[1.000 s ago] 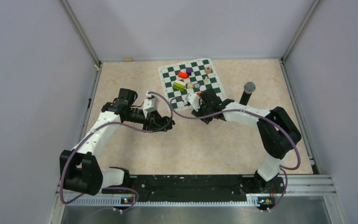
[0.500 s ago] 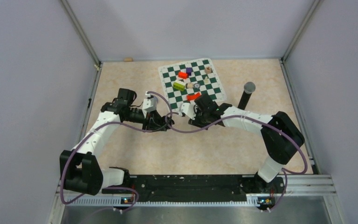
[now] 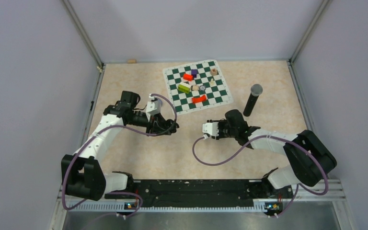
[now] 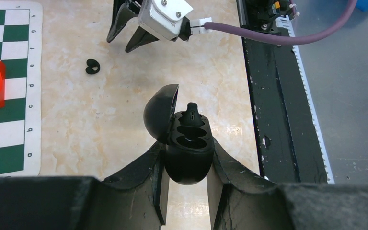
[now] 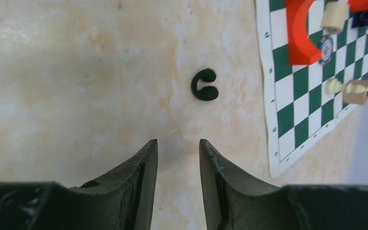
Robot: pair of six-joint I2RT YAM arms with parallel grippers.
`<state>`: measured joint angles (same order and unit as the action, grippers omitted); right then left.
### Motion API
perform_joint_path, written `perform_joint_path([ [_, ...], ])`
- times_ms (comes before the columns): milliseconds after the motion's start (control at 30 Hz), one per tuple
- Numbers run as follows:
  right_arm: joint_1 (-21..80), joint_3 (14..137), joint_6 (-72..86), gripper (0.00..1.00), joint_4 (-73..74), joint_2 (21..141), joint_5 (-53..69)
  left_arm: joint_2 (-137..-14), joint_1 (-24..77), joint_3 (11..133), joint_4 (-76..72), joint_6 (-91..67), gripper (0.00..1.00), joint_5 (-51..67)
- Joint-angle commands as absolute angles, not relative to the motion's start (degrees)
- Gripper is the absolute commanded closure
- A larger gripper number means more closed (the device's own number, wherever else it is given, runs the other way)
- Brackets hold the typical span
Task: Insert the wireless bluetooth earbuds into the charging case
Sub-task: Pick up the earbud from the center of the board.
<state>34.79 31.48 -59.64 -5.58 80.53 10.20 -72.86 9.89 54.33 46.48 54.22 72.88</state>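
While clamping the open charging case [image 4: 187, 165] in the left gripper [image 4: 188, 147], risks skidding the loose black earbud [image 5: 204, 85], lying on the table [image 5: 76, 72] just ahead of the parted, empty jaws of the right gripper [image 5: 178, 143], if closing off-centre or too shallow.

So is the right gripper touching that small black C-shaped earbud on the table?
Apart. The right wrist view shows bare tabletop between the small black C-shaped earbud and the right gripper.

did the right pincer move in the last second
Yes. In the top view the right pincer pulled back from the chessboard's near edge, toward the bottom of the picture.
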Motion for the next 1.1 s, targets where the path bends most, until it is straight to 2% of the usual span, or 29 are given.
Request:
perform_joint_path([
  [0, 34.47, 29.89, -64.57, 0.63, -16.49, 83.45, 15.92, -70.95, 9.58, 56.51, 46.75, 55.54, 1.00, 75.74],
  [300, 34.46, 27.87, -68.14, 0.69, -19.46, 86.48, 20.04, -70.64, 9.32, 56.43, 47.03, 56.24, 1.00, 76.21],
  [1067, 34.33, 36.45, -66.13, 0.70, -11.78, 95.42, 14.92, -70.81, 8.55, 56.93, 49.57, 58.86, 1.00, 77.21],
])
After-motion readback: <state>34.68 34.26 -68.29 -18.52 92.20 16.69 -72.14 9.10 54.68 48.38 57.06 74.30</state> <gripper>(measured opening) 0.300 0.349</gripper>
